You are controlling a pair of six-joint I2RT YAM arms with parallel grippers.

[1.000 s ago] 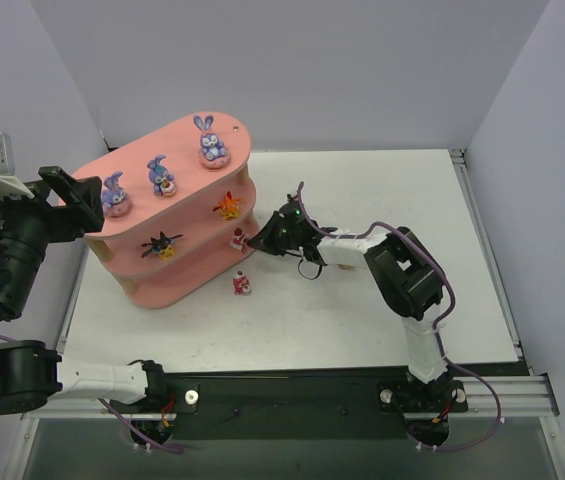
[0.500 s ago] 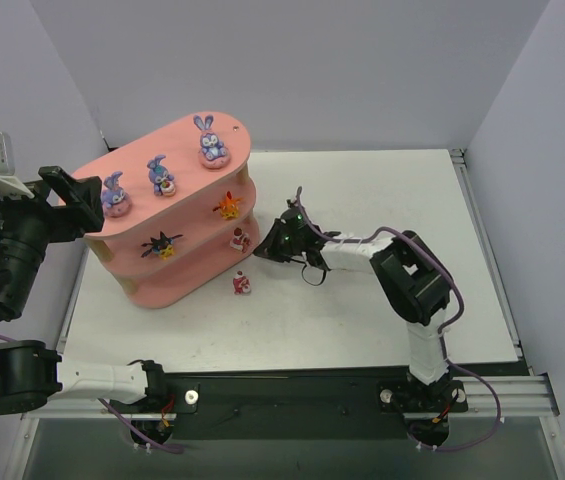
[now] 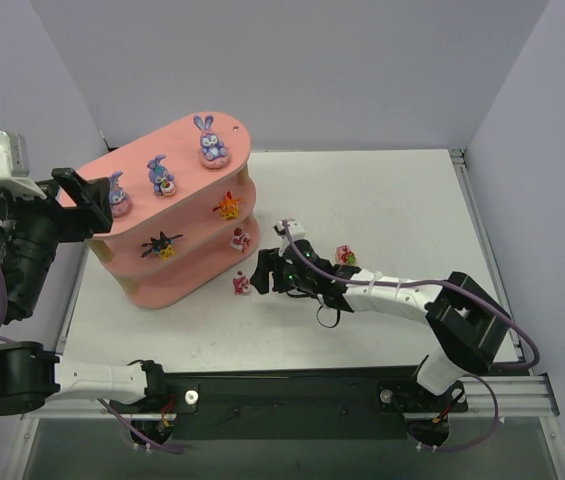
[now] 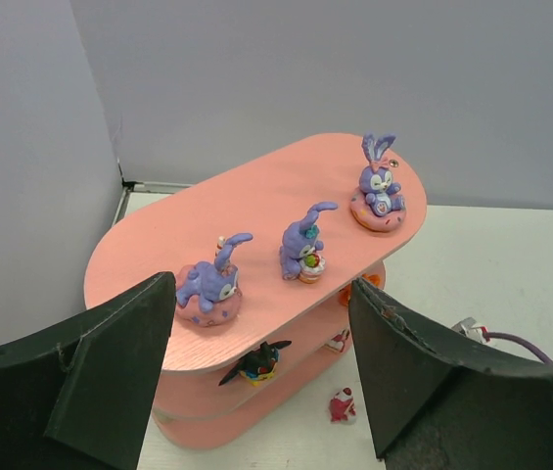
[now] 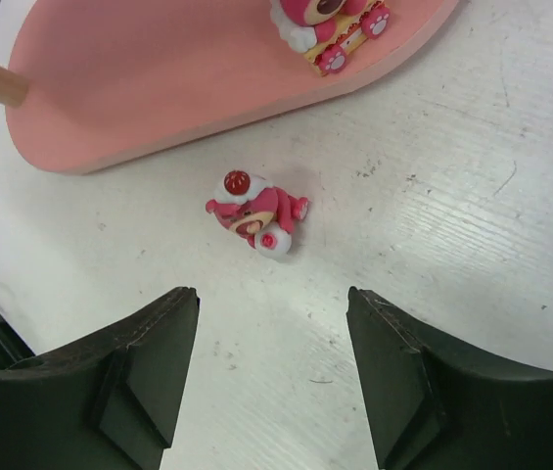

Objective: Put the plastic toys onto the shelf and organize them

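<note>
The salmon-pink shelf (image 3: 187, 270) stands at the left of the table. Three purple bunnies (image 3: 209, 142) sit on its top board. An orange toy (image 3: 228, 206) and a black-yellow spiky one (image 3: 162, 245) are on the middle tier, and a pink-red one (image 3: 239, 238) on the bottom tier. Another pink-red toy (image 5: 256, 211) lies on the table just ahead of my open, empty right gripper (image 5: 271, 294). A third pink-red toy (image 3: 345, 254) sits beside the right arm. My left gripper (image 4: 256, 294) hangs open above the shelf's left end, holding nothing.
The right arm (image 3: 402, 295) stretches low across the table from the near right toward the shelf. Purple walls close in the left, back and right. A black rail (image 3: 292, 385) runs along the near edge.
The right gripper has pulled back from the shelf's bottom tier toward the near side, risen a little and opened, uncovering the pink-red toy beside the arm. The left arm barely shifted.
</note>
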